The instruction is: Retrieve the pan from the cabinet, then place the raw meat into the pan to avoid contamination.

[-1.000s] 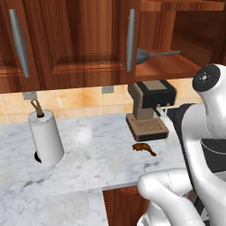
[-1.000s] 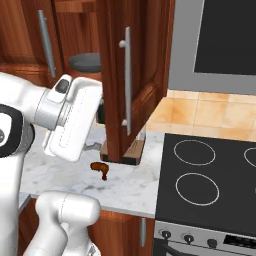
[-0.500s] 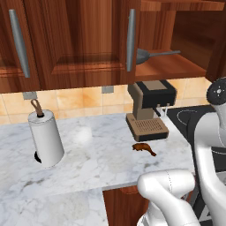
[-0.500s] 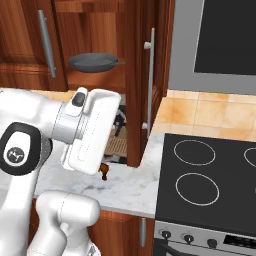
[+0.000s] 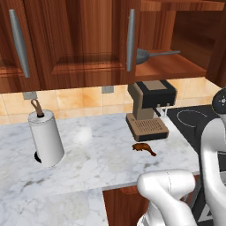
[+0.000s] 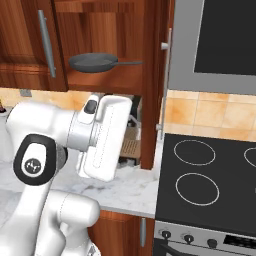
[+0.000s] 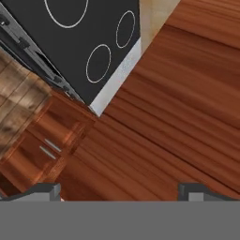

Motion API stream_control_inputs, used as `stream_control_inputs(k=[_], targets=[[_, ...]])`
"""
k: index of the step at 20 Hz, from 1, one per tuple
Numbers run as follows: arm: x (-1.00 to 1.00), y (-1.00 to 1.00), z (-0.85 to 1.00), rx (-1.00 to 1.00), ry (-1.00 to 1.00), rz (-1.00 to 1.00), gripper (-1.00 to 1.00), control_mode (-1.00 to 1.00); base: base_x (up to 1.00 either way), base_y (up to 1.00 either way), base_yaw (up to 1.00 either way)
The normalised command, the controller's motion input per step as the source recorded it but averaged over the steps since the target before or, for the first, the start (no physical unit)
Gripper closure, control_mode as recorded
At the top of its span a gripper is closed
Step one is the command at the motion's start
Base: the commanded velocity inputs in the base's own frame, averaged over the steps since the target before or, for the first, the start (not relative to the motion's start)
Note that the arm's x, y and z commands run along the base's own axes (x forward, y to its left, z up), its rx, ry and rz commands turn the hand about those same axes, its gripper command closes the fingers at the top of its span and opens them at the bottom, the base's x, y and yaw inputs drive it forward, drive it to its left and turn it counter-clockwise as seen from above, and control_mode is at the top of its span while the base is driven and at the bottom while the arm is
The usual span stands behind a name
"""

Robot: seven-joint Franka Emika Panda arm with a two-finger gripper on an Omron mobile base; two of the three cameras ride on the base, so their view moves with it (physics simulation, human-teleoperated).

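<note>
One shallow dark grey pan (image 6: 93,62), thin straight handle, end effector (image 7: 120,190) released

from my station i see the pan (image 6: 93,62) on the shelf inside the open cabinet (image 5: 176,66), handle pointing right. below it, the coffee machine (image 5: 149,109) stands on the counter (image 5: 92,159). the raw meat (image 5: 144,148) lies just near of the machine. the paper towel holder (image 5: 45,137) stands far left, the stove (image 6: 205,180) right.
</note>
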Motion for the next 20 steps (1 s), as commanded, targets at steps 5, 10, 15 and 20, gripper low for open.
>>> stream_control_inputs(k=[5,10,15,20], targets=[[-0.03,0.29,0.06,-0.11,-0.06,-0.09,-1.0,-1.0,0.0,0.0,0.0],[0.0,0.57,0.0,-0.05,-0.1,-0.11,-1.0,-1.0,0.0,0.0,0.0],[0.18,0.41,0.01,0.04,-0.18,-0.22,-1.0,-1.0,0.0,0.0,0.0],[0.14,0.3,-0.1,0.22,-0.17,-0.24,-1.0,-1.0,0.0,0.0,0.0]])
